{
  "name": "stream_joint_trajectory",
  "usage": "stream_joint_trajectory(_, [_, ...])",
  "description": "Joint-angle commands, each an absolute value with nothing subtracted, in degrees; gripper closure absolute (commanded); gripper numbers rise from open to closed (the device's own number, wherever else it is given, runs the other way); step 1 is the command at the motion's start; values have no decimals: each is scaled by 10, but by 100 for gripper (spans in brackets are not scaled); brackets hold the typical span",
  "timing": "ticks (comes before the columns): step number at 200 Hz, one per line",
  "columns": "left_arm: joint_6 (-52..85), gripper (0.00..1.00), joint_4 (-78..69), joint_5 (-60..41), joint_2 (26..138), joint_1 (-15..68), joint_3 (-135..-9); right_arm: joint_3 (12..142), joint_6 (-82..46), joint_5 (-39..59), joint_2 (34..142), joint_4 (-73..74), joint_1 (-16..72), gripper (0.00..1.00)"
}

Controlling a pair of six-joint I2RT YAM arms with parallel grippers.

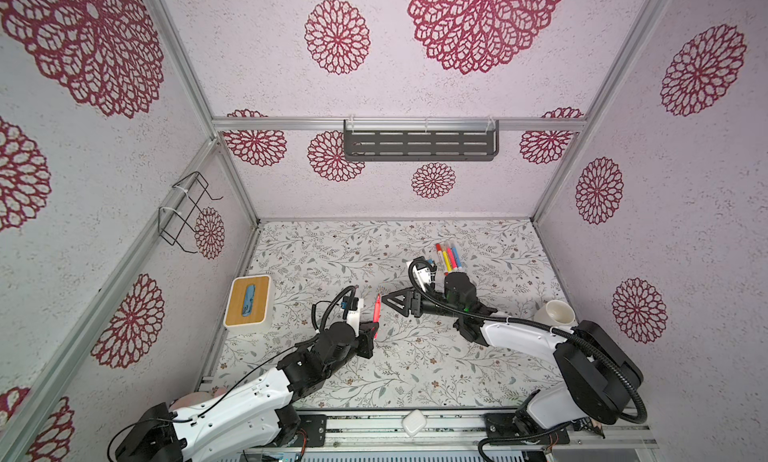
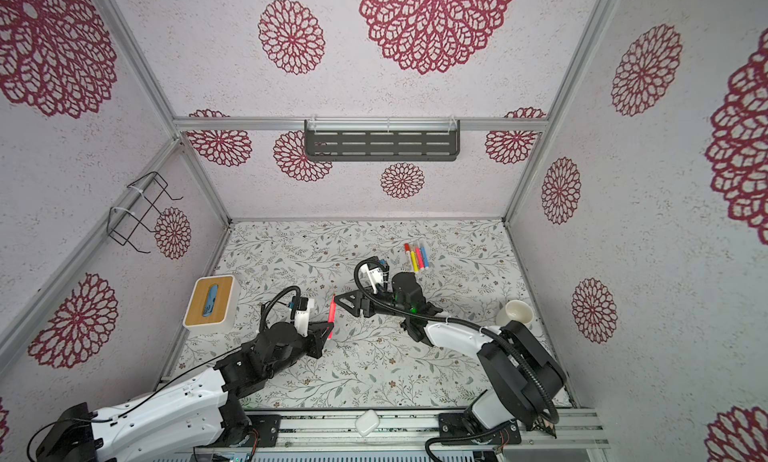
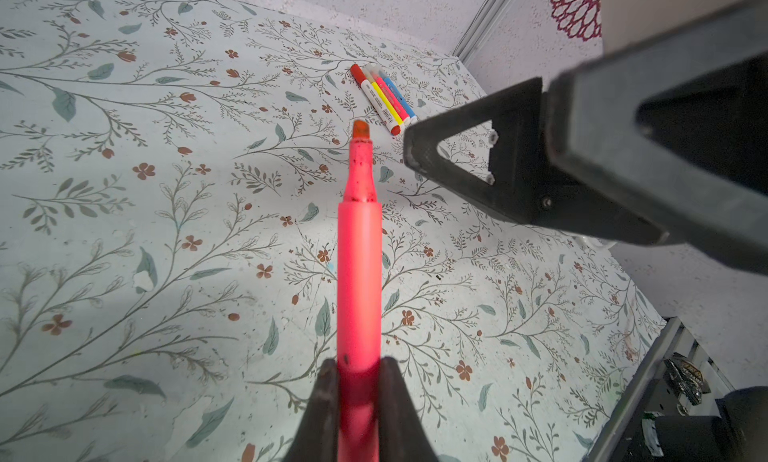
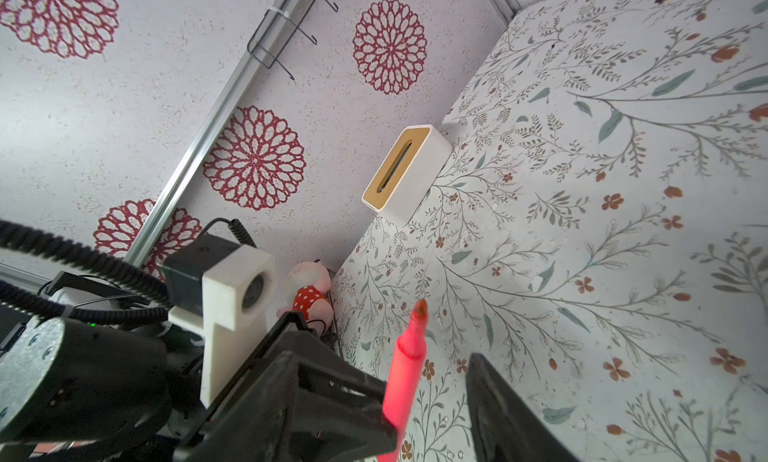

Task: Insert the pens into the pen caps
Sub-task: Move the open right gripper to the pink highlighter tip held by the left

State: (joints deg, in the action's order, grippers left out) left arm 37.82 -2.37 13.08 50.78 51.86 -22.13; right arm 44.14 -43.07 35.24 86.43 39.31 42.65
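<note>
Left tool (image 3: pixel 359 381): you've got it clamped on an uncapped neon-pink plastic marker pen (image 3: pixel 359 252) above the floral-print worktop (image 1: pixel 332 252). Right tool (image 4: pixel 430 377) gapes wide beside its tip. Four capped pens (image 1: pixel 448 258) lie further back, print unreadable.

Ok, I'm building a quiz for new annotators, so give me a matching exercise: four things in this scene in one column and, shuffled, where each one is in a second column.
Things:
1. pink pen
2. row of pens
3. tissue box
4. white cup

Places:
A. by the right edge of the table
B. held by the left gripper, tip bare
C. by the left wall
D. lying side by side toward the back of the table

Pairs: 1-B, 2-D, 3-C, 4-A
</note>
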Motion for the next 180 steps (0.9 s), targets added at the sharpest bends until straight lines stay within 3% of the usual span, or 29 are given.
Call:
stream_joint_trajectory(1, [378,93,-76,131,481,527,-206,472,-403,315,873,357,444,35])
stream_joint_trajectory(48, [371,93,-61,121,440,527,-196,501,-390,262,883,317,472,36])
stream_joint_trajectory(75, [371,93,-62,120,438,527,-194,511,-389,257,894,319,488,41])
stream_joint_trajectory(117, [379,93,-80,113,464,528,-199,500,-391,258,882,321,504,82])
stream_joint_trajectory(141, [379,93,-81,113,478,528,-211,484,-380,252,865,317,504,98])
stream_joint_trajectory(157, [386,84,-80,116,491,529,-219,482,-365,247,853,299,504,100])
stream_joint_trajectory(180, [403,58,-80,112,508,529,-229,470,-356,247,835,303,504,100])
